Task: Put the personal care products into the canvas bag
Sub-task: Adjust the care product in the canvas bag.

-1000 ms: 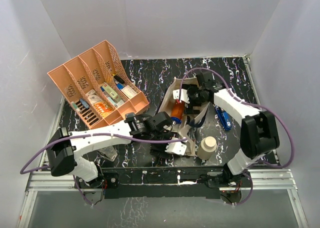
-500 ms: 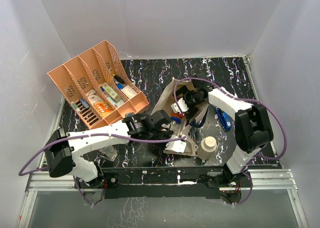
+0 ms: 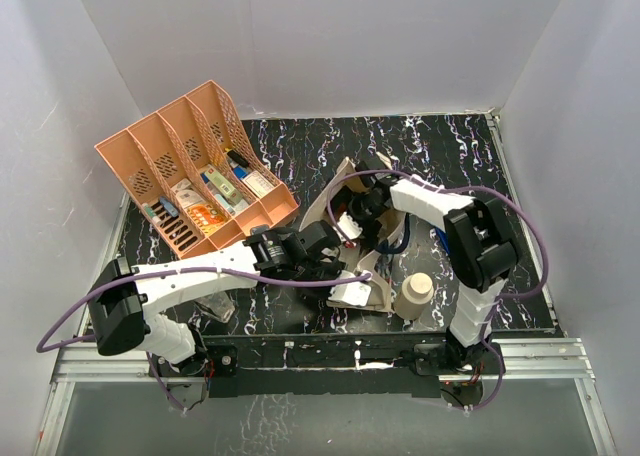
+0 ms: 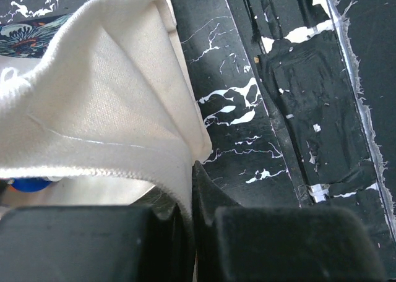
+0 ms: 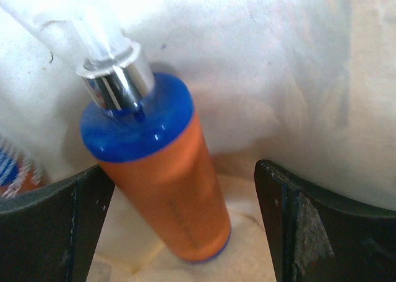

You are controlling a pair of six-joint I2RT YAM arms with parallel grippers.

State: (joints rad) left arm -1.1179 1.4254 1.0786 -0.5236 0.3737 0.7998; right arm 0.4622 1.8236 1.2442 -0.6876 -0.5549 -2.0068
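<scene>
The cream canvas bag (image 3: 337,189) lies open in the middle of the table. My left gripper (image 3: 334,267) is shut on the bag's near rim; in the left wrist view the cloth (image 4: 111,109) is pinched between the black jaws of the left gripper (image 4: 190,192). My right gripper (image 3: 358,212) reaches into the bag's mouth. The right wrist view shows an amber bottle (image 5: 167,189) with a blue cap and a silver pump collar lying on the bag's lining, between the wide-open jaws of the right gripper (image 5: 179,174), with a gap on its right side. A cream cylinder (image 3: 414,294) stands beside the bag.
An orange perforated compartment tray (image 3: 150,156) with small packets stands at the back left. A clear bottle (image 3: 217,307) lies near the left arm's base. White walls close in the dark marbled table (image 3: 300,151) on three sides.
My left gripper has shut on the bag's rim. The right arm has swung left and down, bringing its open gripper into the bag's mouth over the amber bottle.
</scene>
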